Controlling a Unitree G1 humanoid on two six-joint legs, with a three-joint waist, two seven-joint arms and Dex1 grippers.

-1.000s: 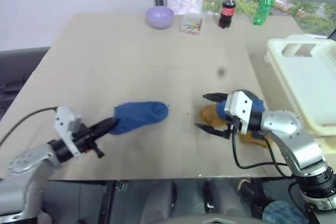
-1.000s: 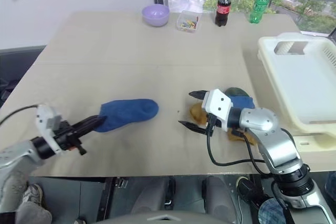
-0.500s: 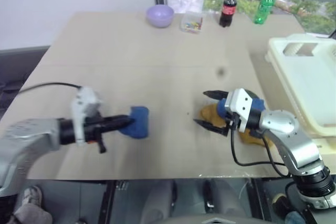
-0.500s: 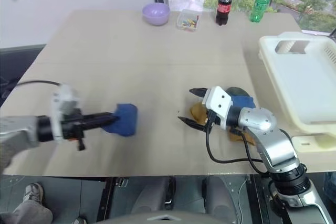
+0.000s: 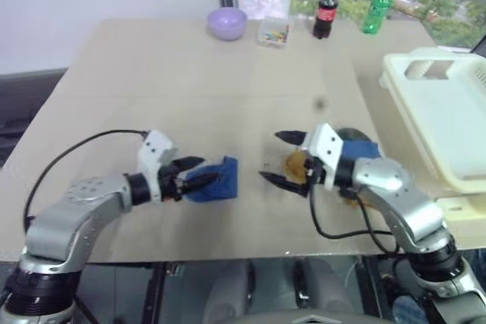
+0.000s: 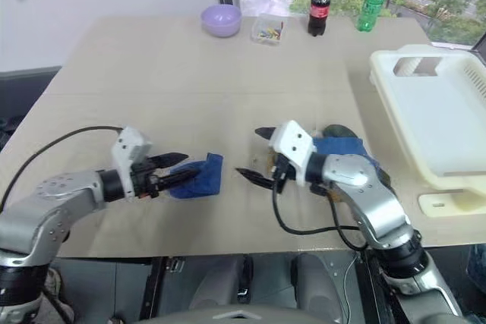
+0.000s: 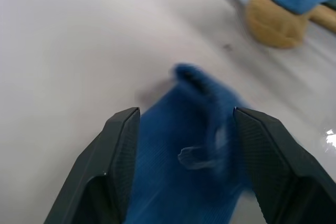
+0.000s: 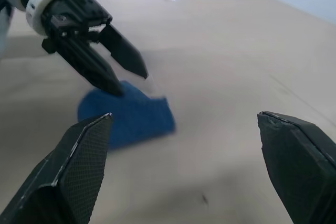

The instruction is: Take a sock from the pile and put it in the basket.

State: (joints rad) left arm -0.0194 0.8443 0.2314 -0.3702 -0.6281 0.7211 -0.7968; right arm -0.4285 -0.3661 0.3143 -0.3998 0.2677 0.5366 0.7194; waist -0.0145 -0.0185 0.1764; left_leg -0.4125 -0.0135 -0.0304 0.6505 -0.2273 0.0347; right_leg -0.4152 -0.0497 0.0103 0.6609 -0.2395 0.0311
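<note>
- the left gripper (image 5: pixel 199 174) reaches in low over the table (image 5: pixel 190 81), its two black fingers (image 7: pixel 118 150) parted, one on each side of the sock (image 5: pixel 213 180).
- the sock is royal blue and bunched up on the table between those spread fingers; the fingers do not pinch it, and whether they touch it is hard to tell.
- the right gripper (image 5: pixel 282 159) points toward the left one, its jaws spread wide and holding nothing, the sock a little way in front of it.
- the pile (image 5: pixel 351 158) lies just behind the right gripper: mustard-yellow, blue and dark green knit, partly hidden by that arm.
- the basket (image 5: pixel 444 115), cream-white, sits at the right edge of the table, well apart from the sock.
- along the far edge stand a lilac bowl (image 5: pixel 228 23), a small clear box (image 5: pixel 274 32), a cola bottle (image 5: pixel 326 11) and a green bottle (image 5: pixel 378 7).
</note>
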